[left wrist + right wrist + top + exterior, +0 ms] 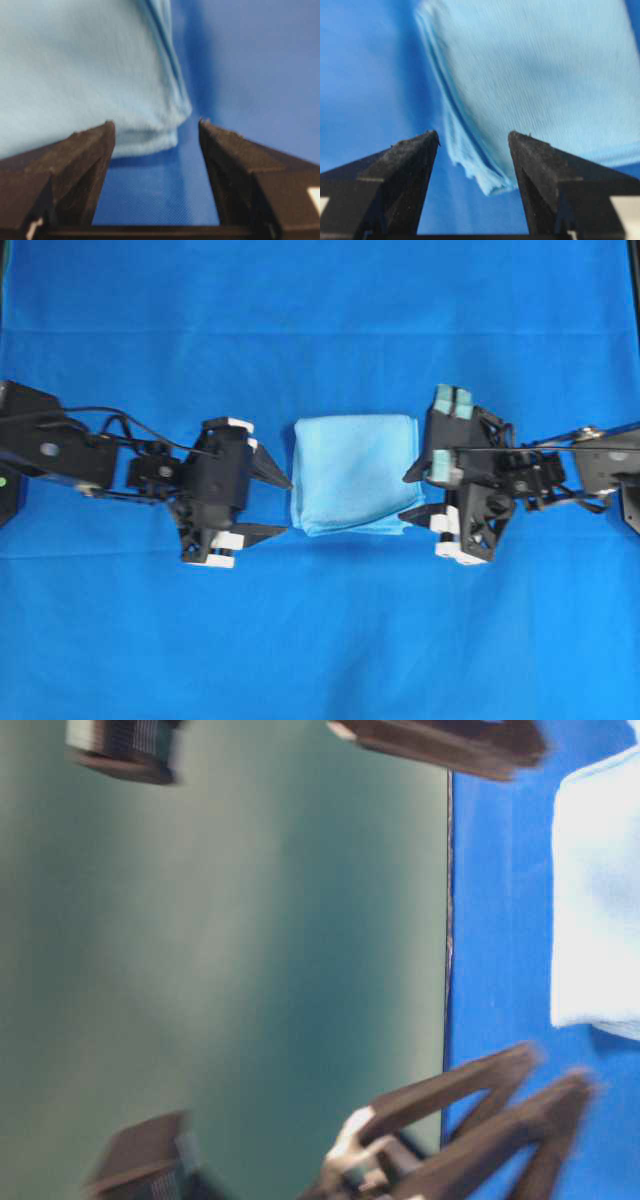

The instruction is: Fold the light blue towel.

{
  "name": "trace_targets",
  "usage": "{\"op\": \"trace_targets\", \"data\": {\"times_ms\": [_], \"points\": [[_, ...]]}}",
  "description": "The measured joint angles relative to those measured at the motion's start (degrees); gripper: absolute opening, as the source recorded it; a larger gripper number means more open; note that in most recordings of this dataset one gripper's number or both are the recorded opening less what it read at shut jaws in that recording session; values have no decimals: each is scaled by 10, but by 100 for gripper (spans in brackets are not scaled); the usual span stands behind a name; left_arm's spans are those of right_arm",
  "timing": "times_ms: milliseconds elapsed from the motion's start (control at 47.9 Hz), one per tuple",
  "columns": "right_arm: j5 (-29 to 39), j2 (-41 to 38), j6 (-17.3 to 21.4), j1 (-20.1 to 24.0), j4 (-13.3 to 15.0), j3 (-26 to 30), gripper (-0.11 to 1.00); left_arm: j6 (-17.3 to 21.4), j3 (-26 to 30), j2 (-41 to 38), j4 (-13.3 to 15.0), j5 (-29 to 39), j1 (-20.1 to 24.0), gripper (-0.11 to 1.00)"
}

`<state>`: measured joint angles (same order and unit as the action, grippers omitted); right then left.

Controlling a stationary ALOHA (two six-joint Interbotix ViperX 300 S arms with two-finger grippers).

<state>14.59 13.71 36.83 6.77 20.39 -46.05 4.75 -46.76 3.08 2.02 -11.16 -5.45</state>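
Note:
The light blue towel [355, 472] lies folded into a small layered rectangle in the middle of the table, its stacked edges showing along the near side. My left gripper [288, 506] stands open just left of the towel's near left corner, nothing between its fingers. In the left wrist view the towel [75, 65] lies just ahead of the open left gripper [155, 127], apart from it. My right gripper [403, 497] stands open at the towel's near right corner. In the right wrist view the towel's layered corner [490, 180] lies on the table beyond the open fingers of the right gripper [474, 136], ungripped.
A large royal-blue cloth backdrop [320, 640] covers the whole table. The table-level view is turned sideways: a grey-green wall [200, 970] fills its left, the towel [600, 890] lies at the right, and blurred dark fingers [480, 1110] cross the bottom.

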Motion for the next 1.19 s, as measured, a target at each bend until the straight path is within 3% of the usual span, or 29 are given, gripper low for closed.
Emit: {"op": "trace_targets", "data": {"times_ms": [230, 731, 1023, 1190], "points": [[27, 98, 0, 0, 38, -15, 62, 0, -54, 134, 1, 9, 0, 64], [35, 386, 0, 0, 96, -146, 62, 2, -227, 450, 0, 11, 1, 64], [-4, 477, 7, -12, 98, -238, 62, -1, -314, 605, 0, 62, 31, 64], [-37, 486, 9, -48, 96, -285, 62, -10, -331, 636, 0, 79, 51, 64]]}}
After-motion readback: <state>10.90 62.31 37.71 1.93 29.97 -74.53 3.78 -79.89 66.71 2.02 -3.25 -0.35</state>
